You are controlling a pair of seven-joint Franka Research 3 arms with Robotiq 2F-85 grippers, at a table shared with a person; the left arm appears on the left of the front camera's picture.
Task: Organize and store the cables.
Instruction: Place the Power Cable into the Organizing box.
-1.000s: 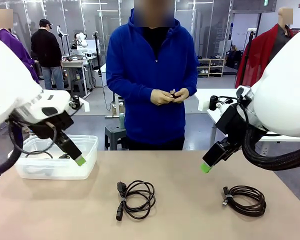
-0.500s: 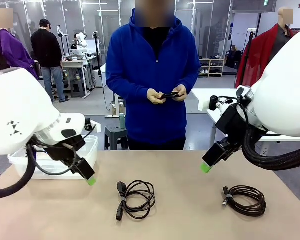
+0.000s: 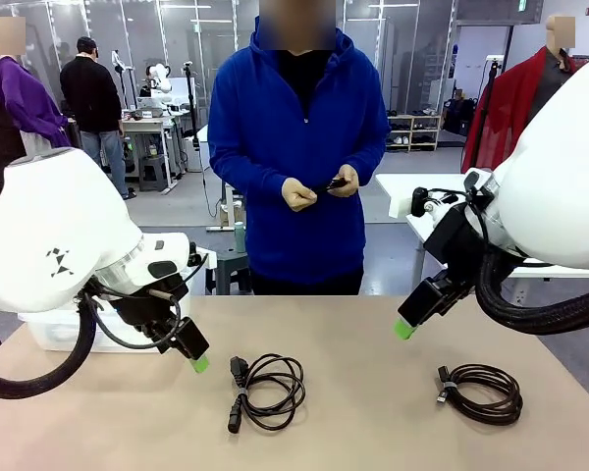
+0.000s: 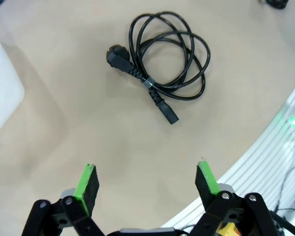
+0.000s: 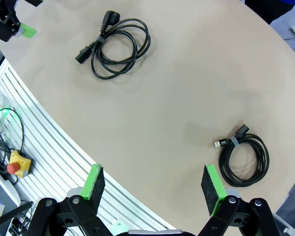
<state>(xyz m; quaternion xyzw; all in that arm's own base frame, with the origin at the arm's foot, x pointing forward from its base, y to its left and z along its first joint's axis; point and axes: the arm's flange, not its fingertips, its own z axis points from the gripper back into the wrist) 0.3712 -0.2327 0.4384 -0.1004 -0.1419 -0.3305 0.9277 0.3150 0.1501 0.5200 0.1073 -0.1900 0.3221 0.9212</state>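
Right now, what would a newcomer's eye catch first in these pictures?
Two coiled black cables on the table: the middle cable and the right cable. The left gripper hangs open just left of the middle cable. Across the table a person in blue holds a small dark thing.

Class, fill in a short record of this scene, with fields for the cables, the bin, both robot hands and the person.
middle cable: coiled black power cord, on the table
right cable: smaller black coil, on the table
bin: clear plastic, table's left side
left hand: open, empty, left of the power cord
right hand: open, empty, raised above table
person: far side, holding a small dark item
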